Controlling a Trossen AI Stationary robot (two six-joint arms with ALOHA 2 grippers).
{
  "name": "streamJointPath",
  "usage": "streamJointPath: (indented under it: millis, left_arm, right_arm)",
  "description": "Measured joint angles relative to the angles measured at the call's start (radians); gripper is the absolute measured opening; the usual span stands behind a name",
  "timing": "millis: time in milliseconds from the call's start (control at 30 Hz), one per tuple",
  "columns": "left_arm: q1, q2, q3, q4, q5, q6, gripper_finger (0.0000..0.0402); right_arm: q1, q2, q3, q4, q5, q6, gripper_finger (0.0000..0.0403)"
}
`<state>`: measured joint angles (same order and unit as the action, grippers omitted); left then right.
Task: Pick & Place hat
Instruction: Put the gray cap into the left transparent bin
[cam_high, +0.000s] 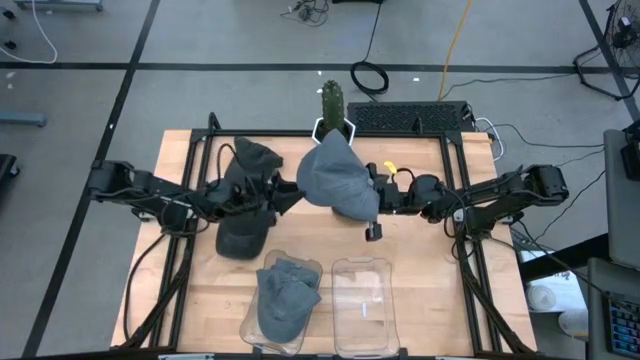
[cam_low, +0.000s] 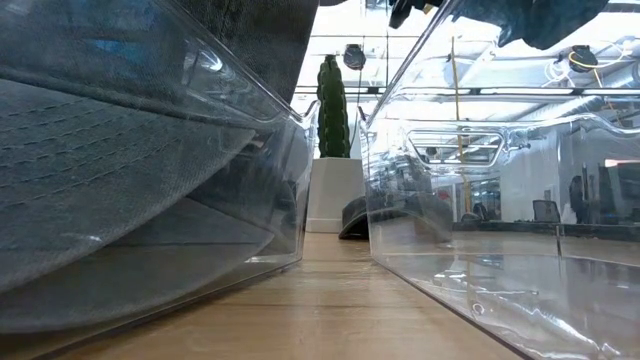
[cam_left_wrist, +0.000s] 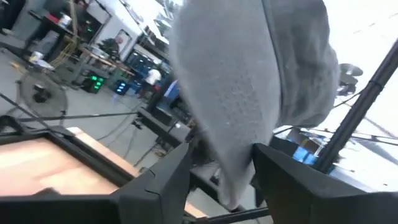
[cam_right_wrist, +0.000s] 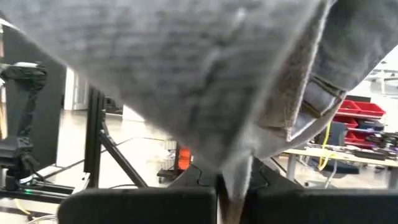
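A grey hat (cam_high: 335, 178) hangs above the middle of the counter (cam_high: 420, 225), lifted between both arms. The right claw (cam_right_wrist: 231, 186) is pinched fully shut on its fabric edge; the left claw (cam_left_wrist: 219, 180) stands part open with a fold of the hat between its fingers. The hat droops beyond the two clear bins: the empty bin (cam_high: 362, 300) lies nearer the right arm, while the other bin (cam_high: 280, 310) already holds a hat. Another cap (cam_high: 245, 200) rests under the left arm.

Several hats (cam_high: 335, 178), two bins (cam_high: 362, 303)
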<state>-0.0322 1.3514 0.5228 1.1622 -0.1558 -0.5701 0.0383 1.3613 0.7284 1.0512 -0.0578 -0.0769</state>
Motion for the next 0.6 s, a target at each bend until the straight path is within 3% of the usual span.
streamJointPath:
  millis: [233, 500, 600]
  left_arm:
    - [-0.007, 0.059, 0.113, -0.012, 0.086, 0.105, 0.0184]
    - [-0.007, 0.059, 0.126, -0.040, 0.103, 0.089, 0.0182]
    - [-0.008, 0.059, 0.124, -0.052, 0.103, 0.060, 0.0144]
  right_arm:
    - [0.000, -0.001, 0.000, -0.019, 0.005, 0.001, 0.0000]
    - [0.000, 0.000, 0.000, -0.023, 0.006, -0.016, 0.0000]
    - [0.001, 0.000, 0.000, -0.030, 0.048, -0.019, 0.0002]
